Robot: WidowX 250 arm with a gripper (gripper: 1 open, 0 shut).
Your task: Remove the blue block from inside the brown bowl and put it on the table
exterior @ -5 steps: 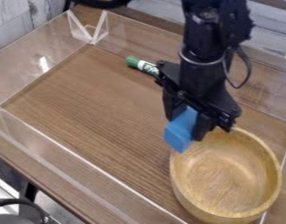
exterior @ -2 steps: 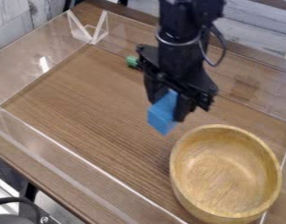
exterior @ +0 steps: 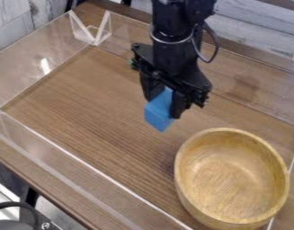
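Note:
My gripper (exterior: 167, 101) points straight down over the middle of the table (exterior: 89, 108), shut on the blue block (exterior: 159, 113). The bright-blue block hangs from the black fingers, its lower half showing below them, just above the wood. The brown bowl (exterior: 233, 180) sits at the lower right, round, light wood, with nothing inside it. The gripper and block are up and to the left of the bowl's rim, apart from it.
Low clear acrylic walls (exterior: 41, 65) run around the tabletop. A green-and-white marker (exterior: 136, 63) lies behind the arm, mostly hidden by it. A clear triangular stand (exterior: 89, 29) sits at the back left corner.
The arm has carried the blue block left and away from the bowl's rim, out over the open tabletop. The bowl has not moved.

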